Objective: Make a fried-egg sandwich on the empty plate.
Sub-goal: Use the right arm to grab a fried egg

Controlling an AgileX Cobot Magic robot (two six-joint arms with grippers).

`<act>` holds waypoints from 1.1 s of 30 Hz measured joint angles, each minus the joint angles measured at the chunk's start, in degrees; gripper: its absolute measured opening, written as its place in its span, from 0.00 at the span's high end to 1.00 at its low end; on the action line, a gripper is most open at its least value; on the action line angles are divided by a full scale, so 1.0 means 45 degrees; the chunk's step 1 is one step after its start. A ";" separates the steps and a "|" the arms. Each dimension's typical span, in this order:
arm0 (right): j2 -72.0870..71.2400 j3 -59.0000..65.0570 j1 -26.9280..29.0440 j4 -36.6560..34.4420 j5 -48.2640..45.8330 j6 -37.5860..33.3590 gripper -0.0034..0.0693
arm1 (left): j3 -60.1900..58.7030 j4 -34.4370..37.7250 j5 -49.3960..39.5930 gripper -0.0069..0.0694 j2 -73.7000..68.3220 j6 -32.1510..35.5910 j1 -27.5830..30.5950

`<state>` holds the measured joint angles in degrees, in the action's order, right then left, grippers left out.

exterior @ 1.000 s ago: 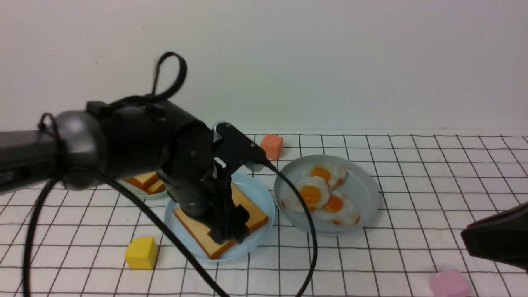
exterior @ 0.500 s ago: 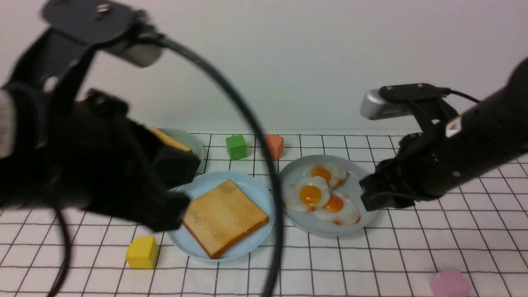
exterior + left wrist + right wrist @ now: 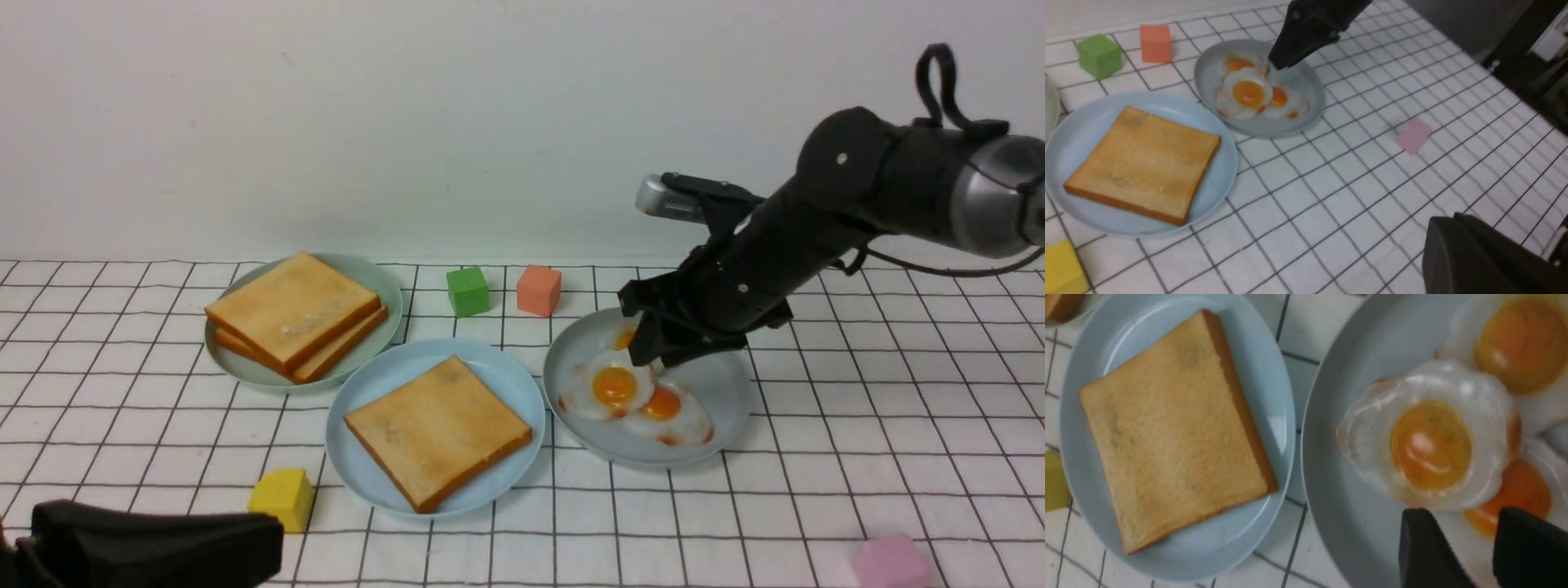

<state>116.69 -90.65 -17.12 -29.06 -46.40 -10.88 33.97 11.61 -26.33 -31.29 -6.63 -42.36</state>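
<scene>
The sky-blue plate (image 3: 510,388) holds one golden toast slice (image 3: 437,429). No fried-egg sandwich is in view. Three fried eggs (image 3: 614,385) overlap on a grey plate (image 3: 722,392) to its right. My right gripper (image 3: 653,353) hangs open just over the eggs' far side. In the right wrist view its fingertips (image 3: 1425,539) straddle egg white below the top egg (image 3: 1431,445), holding nothing. My left gripper (image 3: 1439,234) is shut and empty, high at the near left corner (image 3: 261,535), away from the plates.
A pale green plate (image 3: 385,287) at the back left carries two stacked toast slices (image 3: 294,314). Loose cubes lie about: green (image 3: 468,291), salmon (image 3: 538,289), yellow (image 3: 280,500), pink (image 3: 888,562). A wall closes the far side.
My left arm let go of the toast on the sky-blue plate, shut, and pulled back to the near left. The right arm swung in over the eggs, its jaws widening.
</scene>
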 joint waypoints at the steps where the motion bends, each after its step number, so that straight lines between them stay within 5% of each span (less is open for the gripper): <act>1: 0.0305 -0.0250 0.0029 0.0022 0.0000 0.0118 0.57 | 0.0000 0.0044 0.0254 0.93 0.0000 0.0000 0.0000; 21: 0.1131 -0.1181 0.0268 0.0975 -0.0846 0.1031 0.55 | -0.0063 -0.0120 0.1514 0.93 0.0000 0.0048 0.0000; 33: 0.1424 -0.1191 0.0268 0.0944 -0.0184 0.1031 0.42 | -0.0063 -0.0120 0.1393 0.93 0.0000 0.0048 0.0000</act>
<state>123.10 -96.01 -15.91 -24.81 -47.23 -6.24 33.69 11.07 -20.07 -31.29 -6.42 -42.36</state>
